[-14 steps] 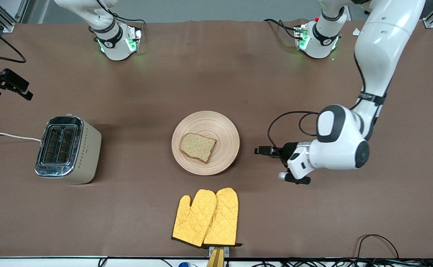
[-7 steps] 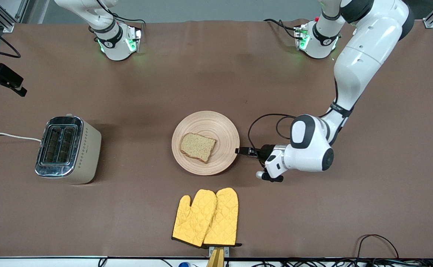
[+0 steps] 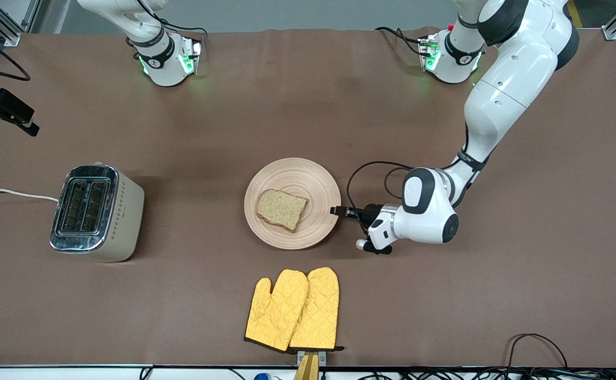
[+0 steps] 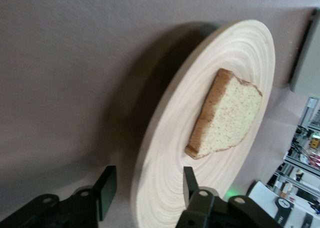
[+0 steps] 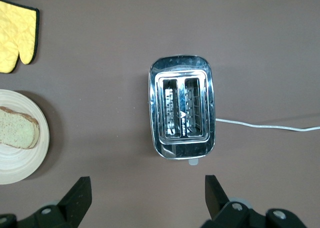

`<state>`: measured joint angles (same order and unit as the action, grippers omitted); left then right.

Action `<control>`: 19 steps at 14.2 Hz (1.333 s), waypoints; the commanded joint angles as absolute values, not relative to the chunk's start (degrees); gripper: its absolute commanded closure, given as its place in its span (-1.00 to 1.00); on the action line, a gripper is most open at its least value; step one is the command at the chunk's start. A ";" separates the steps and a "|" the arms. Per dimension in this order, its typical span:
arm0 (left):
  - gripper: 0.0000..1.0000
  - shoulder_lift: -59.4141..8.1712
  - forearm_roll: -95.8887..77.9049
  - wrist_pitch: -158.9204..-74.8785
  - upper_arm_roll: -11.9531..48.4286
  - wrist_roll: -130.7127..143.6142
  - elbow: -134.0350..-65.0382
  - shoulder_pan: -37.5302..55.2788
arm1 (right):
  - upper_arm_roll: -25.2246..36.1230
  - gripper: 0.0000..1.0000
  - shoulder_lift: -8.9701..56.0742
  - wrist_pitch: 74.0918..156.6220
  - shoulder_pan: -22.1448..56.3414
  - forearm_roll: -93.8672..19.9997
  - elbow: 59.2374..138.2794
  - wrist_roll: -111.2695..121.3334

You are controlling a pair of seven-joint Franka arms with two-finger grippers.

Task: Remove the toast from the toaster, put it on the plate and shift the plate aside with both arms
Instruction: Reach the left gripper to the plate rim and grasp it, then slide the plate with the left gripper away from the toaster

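I see the toast [image 3: 281, 209] lying on the plate [image 3: 318, 184], with the left gripper [image 3: 338, 211] at the plate's rim toward the left arm's end, fingers [image 4: 106, 192] spread astride the rim. The right gripper [image 5: 145, 198] hangs released high over the toaster [image 3: 96, 212]. Yellow oven mitts [image 3: 294, 309] lie nearer the front camera than the plate.

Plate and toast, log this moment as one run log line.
toast: on plate | left claw: open, astride plate rim at the left arm's end | right claw: open, above toaster | oven mitts: untouched
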<state>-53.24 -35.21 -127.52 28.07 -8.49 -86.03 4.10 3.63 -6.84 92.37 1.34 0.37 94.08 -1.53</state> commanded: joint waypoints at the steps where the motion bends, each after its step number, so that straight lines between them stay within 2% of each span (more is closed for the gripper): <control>1: 0.10 -54.14 -38.40 -129.11 28.30 -13.69 -87.18 4.48 | 3.08 -1.00 -6.86 91.32 0.53 1.05 93.60 -0.79; 3: 0.39 -54.40 -38.85 -129.73 28.30 -15.55 -87.80 4.40 | 3.08 -1.00 -6.86 91.32 0.53 1.14 93.60 -0.79; 5: 0.89 -54.49 -38.85 -129.73 28.30 -15.64 -87.80 4.39 | 3.08 -1.00 -6.86 91.23 0.53 1.14 93.60 -0.70; 6: 1.00 -54.23 -38.85 -129.73 28.30 -15.56 -87.80 4.13 | 3.08 -1.00 -6.94 91.14 0.53 1.14 93.60 -0.70; 11: 1.00 -50.81 -38.76 -126.23 28.74 -15.82 -87.45 -0.34 | 3.08 -1.00 -7.03 91.14 0.62 1.14 93.60 -0.79; 15: 1.00 -49.83 -37.88 -119.89 34.97 -16.26 -86.57 -12.54 | 3.08 -1.00 -7.03 91.14 0.62 1.14 93.69 -0.79; 19: 1.00 -49.83 -37.79 -115.94 36.65 -19.16 -85.70 -22.48 | 3.08 -1.00 -7.03 91.14 0.62 1.14 93.69 -0.79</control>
